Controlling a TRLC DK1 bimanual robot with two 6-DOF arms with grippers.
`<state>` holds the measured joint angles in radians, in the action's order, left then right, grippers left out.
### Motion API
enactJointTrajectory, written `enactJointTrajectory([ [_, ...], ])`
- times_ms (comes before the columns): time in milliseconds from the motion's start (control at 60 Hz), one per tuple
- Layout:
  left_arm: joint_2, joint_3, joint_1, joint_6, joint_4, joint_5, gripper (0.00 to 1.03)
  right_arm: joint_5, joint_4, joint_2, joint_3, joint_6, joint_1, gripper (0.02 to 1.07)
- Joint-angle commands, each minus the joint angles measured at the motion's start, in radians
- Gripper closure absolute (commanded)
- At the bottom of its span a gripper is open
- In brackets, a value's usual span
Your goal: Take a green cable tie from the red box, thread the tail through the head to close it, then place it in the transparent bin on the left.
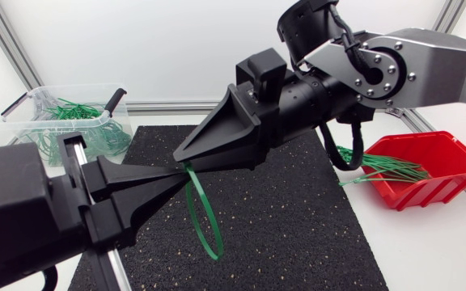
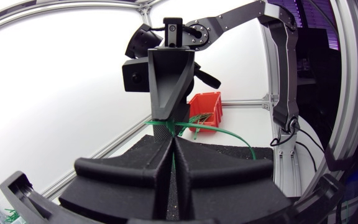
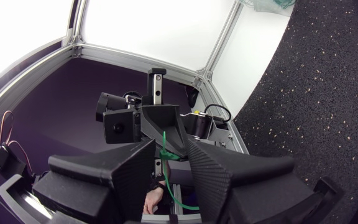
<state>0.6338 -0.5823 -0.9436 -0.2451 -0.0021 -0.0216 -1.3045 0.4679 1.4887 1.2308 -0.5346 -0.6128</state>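
A green cable tie point(image 1: 205, 214) hangs as a closed loop over the black mat point(image 1: 298, 234). My left gripper point(image 1: 180, 170) comes in from the lower left and is shut on the tie's top end point(image 2: 178, 127). My right gripper point(image 1: 184, 156) reaches down from the upper right, tip to tip with the left one. In the right wrist view its fingers point(image 3: 225, 171) stand apart, with the tie's end point(image 3: 165, 148) in the gap, touching neither side. The red box point(image 1: 451, 174) with more green ties sits at the right. The transparent bin point(image 1: 23, 109) at the back left holds several ties.
The mat covers the middle of the table, with white tabletop around it. An aluminium frame rail point(image 1: 176, 105) runs along the back edge. My right arm's silver link point(image 1: 427, 61) spans above the red box.
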Motion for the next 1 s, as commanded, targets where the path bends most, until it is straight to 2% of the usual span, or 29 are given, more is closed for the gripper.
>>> enactJointTrajectory([
  [0, 0.0, 0.007, 0.006, -0.025, 0.002, 0.005, 1.0, -0.006, 0.015, 0.012, 0.024, 0.039, -0.007, 0.66],
  [200, -0.003, 0.009, 0.006, -0.025, 0.002, 0.005, 1.0, -0.006, 0.029, 0.008, 0.025, 0.051, -0.004, 0.67],
  [350, -0.005, 0.01, 0.005, -0.023, 0.005, 0.005, 1.0, -0.004, 0.029, 0.01, 0.027, 0.064, 0.01, 0.8],
  [900, -0.028, 0.022, -0.014, -0.023, 0.002, 0.011, 1.0, 0.001, 0.037, -0.001, 0.044, 0.065, 0.01, 0.8],
  [983, -0.028, 0.024, -0.018, -0.023, 0.001, 0.011, 1.0, 0.002, 0.037, 0.001, 0.045, 0.065, 0.012, 0.83],
])
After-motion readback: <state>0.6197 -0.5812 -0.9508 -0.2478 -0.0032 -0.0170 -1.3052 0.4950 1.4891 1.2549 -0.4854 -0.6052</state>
